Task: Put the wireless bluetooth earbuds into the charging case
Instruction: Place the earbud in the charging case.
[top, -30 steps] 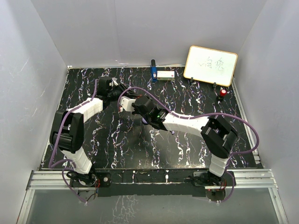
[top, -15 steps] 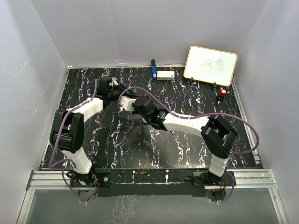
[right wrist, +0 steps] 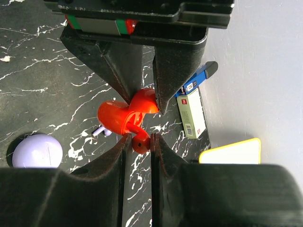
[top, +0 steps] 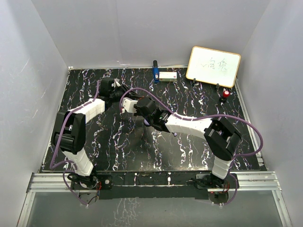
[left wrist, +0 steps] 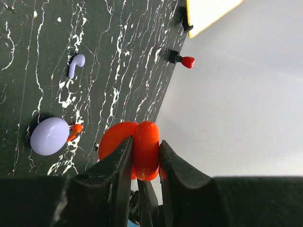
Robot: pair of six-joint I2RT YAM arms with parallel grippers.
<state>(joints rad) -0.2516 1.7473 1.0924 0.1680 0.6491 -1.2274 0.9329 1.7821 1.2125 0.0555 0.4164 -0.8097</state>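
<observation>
1. Two cases in play. Near the middle of the black, white-veined bench [left wrist: 28, 61] sits a smooth, pebble-round lilac case [left wrist: 49, 136]. A tiny loose orange earbud [left wrist: 75, 130] touches its edge, and a stemmed lilac earbud [left wrist: 75, 64] lies apart from both.
2. Left gripper [left wrist: 145, 142] has its jaws clamped tight on a glossy orange case [left wrist: 116, 137], hinged open into two rounded halves.
3. Right gripper [right wrist: 140, 138] has its jaws pinched nearly closed on a bead-shaped second orange earbud [right wrist: 140, 144], right up against that case's rim.
4. At the back, near the middle, a pale rectangular box [right wrist: 191, 116] lies by the wall.
</observation>
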